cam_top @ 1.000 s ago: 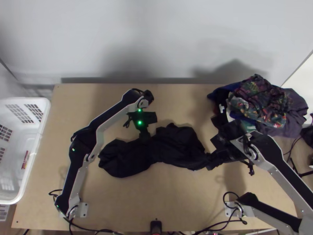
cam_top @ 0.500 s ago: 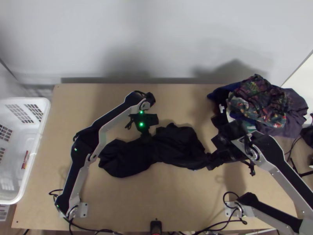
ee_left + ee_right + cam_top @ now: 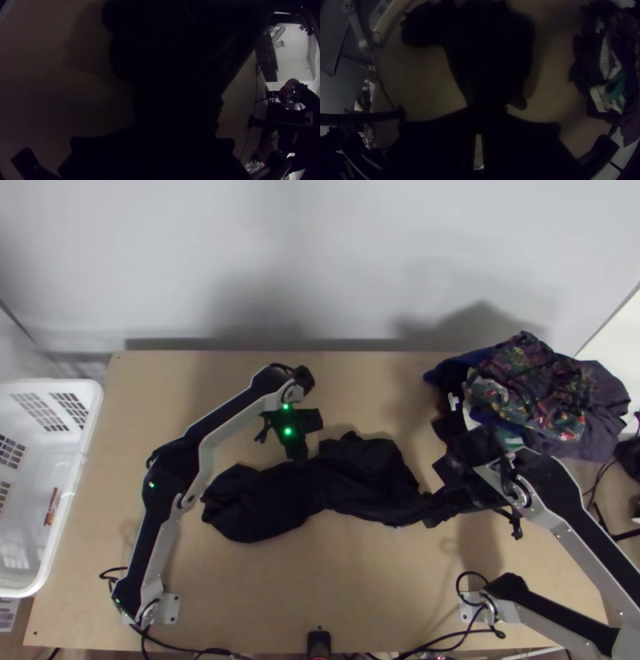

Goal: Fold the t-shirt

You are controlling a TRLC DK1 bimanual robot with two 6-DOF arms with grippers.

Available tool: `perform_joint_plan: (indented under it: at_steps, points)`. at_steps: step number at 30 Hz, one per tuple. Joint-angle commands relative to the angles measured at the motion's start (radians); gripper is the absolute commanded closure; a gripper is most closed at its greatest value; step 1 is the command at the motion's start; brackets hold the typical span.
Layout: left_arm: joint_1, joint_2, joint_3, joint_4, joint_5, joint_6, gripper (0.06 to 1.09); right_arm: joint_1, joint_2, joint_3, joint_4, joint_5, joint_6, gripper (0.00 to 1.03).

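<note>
Left hand [image 3: 298, 457] pinches black t-shirt [image 3: 362, 474] at 12 o'clock edge; right hand [image 3: 430, 508] pinches 3 o'clock end. T-shirt lies bunched on desk [image 3: 368, 588].

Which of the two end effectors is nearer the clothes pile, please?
The right end effector; the left one is farther away, partway along the black shirt.

Illumination is moderate and diffuse in the top view, with soft shadows on the table [image 3: 384, 596] and the pale wall [image 3: 320, 252]; two green lights [image 3: 288, 431] glow on the left arm [image 3: 228, 420]. Both wrist views are dim, with bowed edges, darkened corners and a near-black t-shirt [image 3: 364, 476]. In the left wrist view, the room [image 3: 293, 50] beyond is brighter.
</note>
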State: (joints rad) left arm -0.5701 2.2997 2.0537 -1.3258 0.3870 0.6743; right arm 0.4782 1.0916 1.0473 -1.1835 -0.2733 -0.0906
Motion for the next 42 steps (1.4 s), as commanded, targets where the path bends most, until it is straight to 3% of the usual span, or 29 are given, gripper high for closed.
perform_joint_plan:
  at_steps: [1,7,12,17,23,30,42]
  points:
    - [0.042,-0.074,-0.003,0.017,0.026,-0.053,1.0,-0.013,0.022,0.025,0.007,0.017,0.0,1.0]
    - [0.124,-0.223,-0.003,0.031,0.043,-0.088,1.0,-0.092,0.062,0.097,0.033,0.029,-0.009,1.0]
    - [0.213,-0.385,-0.01,0.117,0.082,-0.199,1.0,-0.185,0.106,0.189,0.094,0.028,0.026,1.0]
    - [0.28,-0.557,-0.093,0.192,0.156,-0.255,1.0,-0.199,0.172,0.315,0.133,0.034,0.065,1.0]
    - [0.377,-0.806,-0.282,0.425,0.185,-0.357,1.0,-0.242,0.26,0.485,0.159,0.056,0.13,1.0]
    - [0.443,-1.025,-0.406,0.482,0.185,-0.387,1.0,-0.214,0.258,0.62,0.142,0.051,0.177,1.0]
    - [0.222,-1.419,-0.986,0.447,0.179,-0.355,1.0,0.031,0.039,0.106,0.024,0.034,0.071,1.0]
